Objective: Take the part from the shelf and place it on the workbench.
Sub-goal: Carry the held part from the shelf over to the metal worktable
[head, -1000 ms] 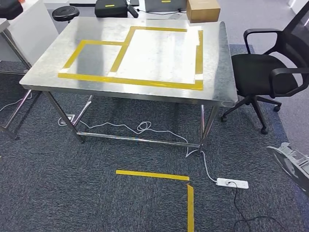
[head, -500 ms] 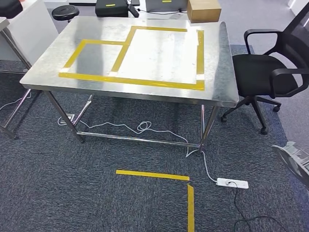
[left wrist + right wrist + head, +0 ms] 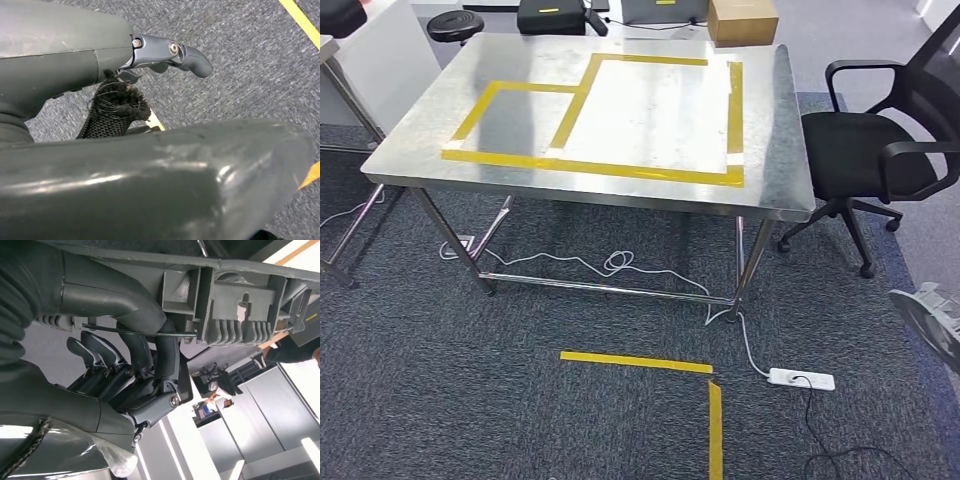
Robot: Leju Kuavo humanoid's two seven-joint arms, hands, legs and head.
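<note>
My right hand [image 3: 124,375] is curled around the grey ribbed part [image 3: 226,305], fingers [image 3: 94,352] hooked under its edge. It looks like stiff, light moulded plastic, so that edge grip should serve. My left hand [image 3: 166,52] hangs with nothing in it. The tabletop [image 3: 622,110] is well ahead.

office-like lab: steel workbench [image 3: 773,150], office chair [image 3: 878,150], carpet [image 3: 471,380].
</note>
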